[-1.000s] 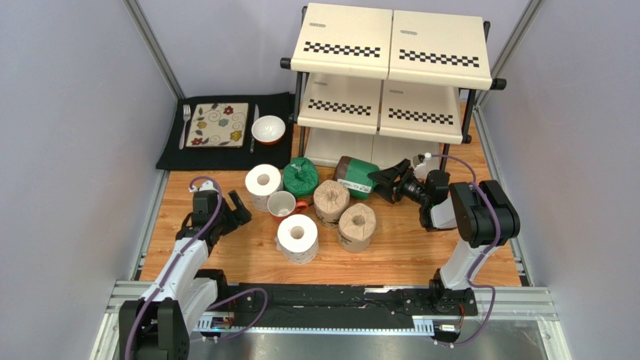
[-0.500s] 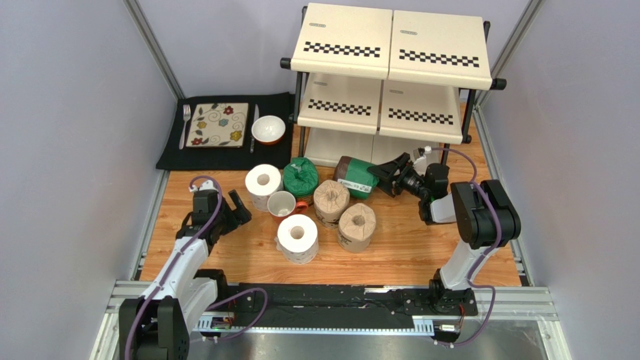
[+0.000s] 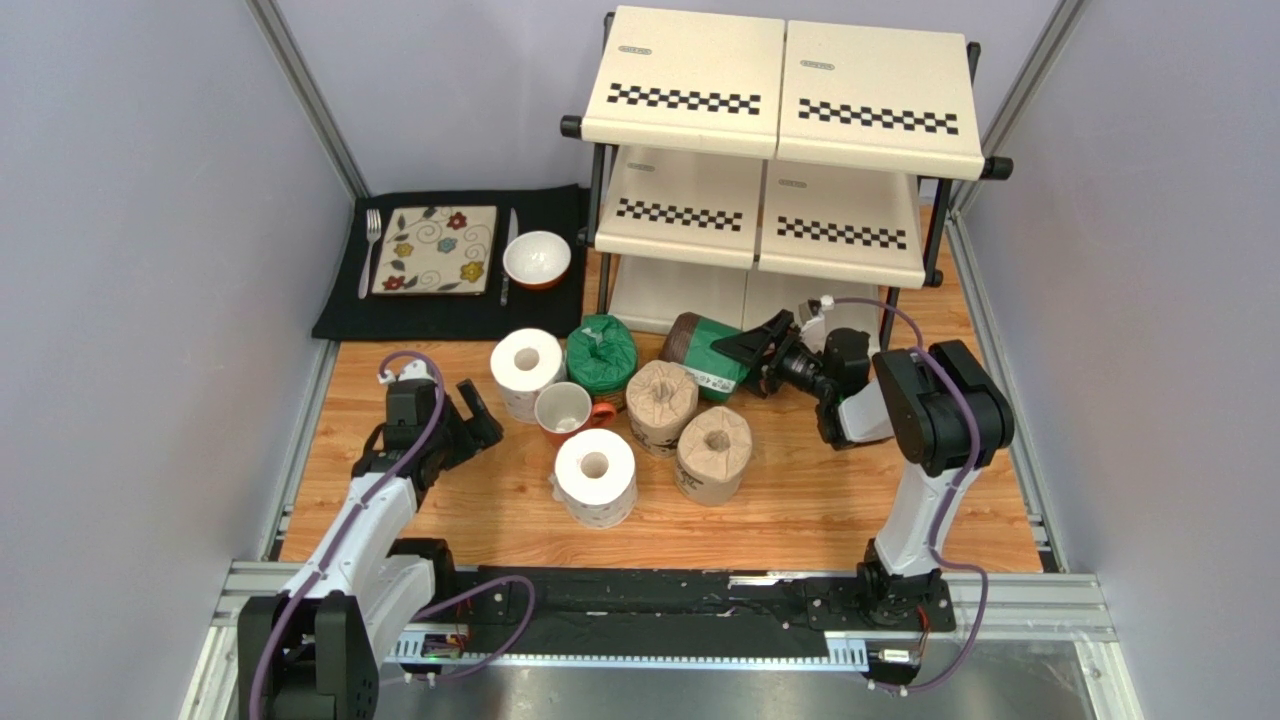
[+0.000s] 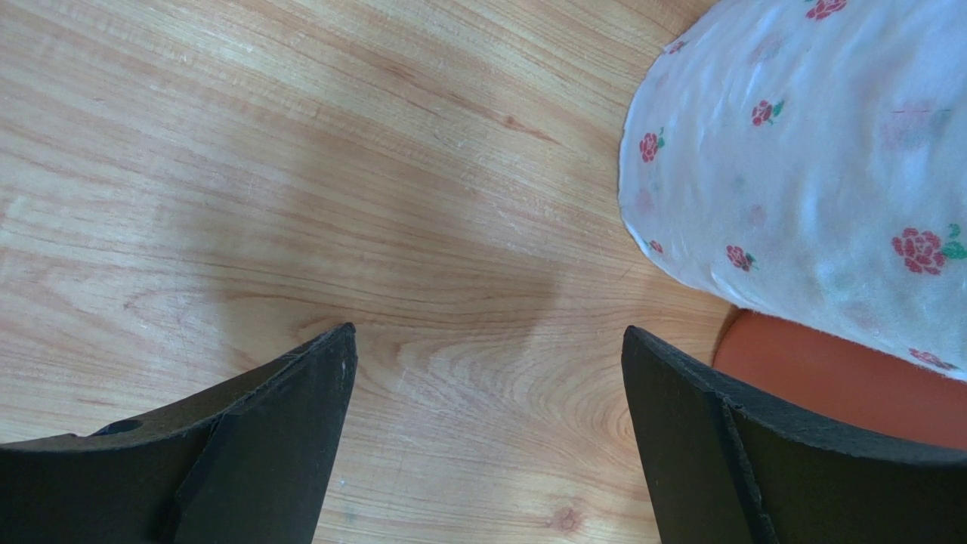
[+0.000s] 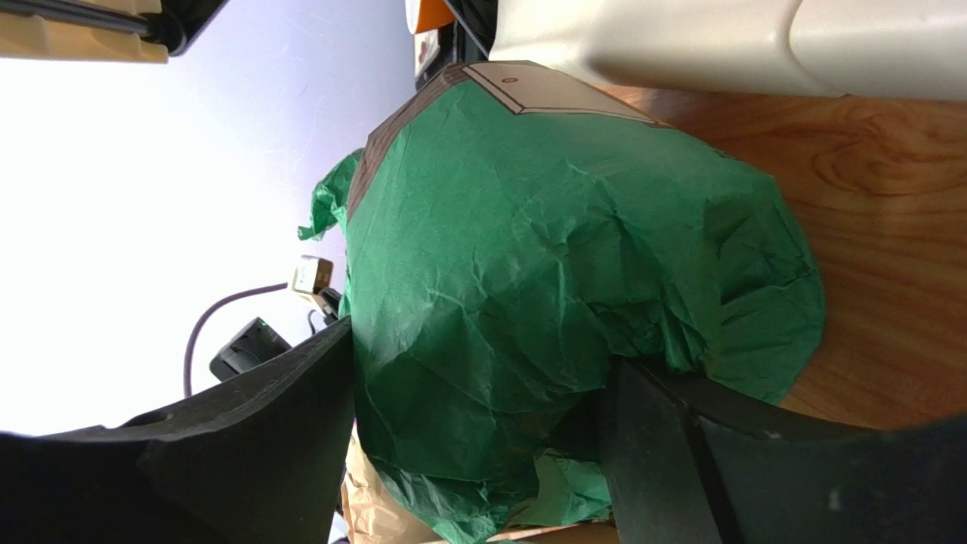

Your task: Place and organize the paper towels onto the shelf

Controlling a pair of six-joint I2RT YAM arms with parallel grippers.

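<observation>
Paper towels (image 3: pixel 661 402) on the table (image 3: pixel 812 488), one roll gripped

Right gripper (image 5: pixel 479 360) pinches the lying green roll (image 5: pixel 545 261) just in front of the shelf's (image 3: pixel 781 105) bottom tier. Five others stand clustered mid-table. Left gripper (image 4: pixel 488 340) hangs spread wide over bare wood.

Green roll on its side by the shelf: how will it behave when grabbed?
Green roll probably squashes: its crinkled wrap looks soft and loose where the right gripper straddles it. Lying on its side, it may roll if nudged. Likely light for its bulk, being paper.
</observation>
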